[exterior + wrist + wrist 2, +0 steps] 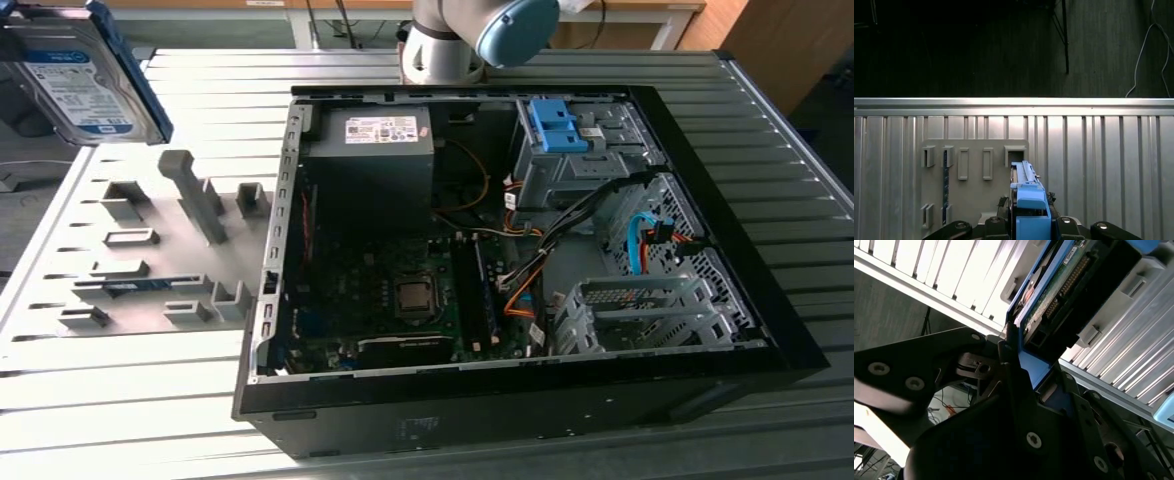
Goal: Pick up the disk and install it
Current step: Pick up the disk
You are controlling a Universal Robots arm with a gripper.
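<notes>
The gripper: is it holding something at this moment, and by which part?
Yes. The gripper holds the disk. It seems clamped across the flat faces at one end, beside the blue rail.

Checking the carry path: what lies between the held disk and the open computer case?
In the exterior view, a grey fixture plate with upright holders lies between the disk and the computer case.

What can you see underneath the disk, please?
In the first wrist view, the grey holder plate on the ribbed table lies below the disk. The disk and gripper hide whatever sits directly beneath.
</notes>
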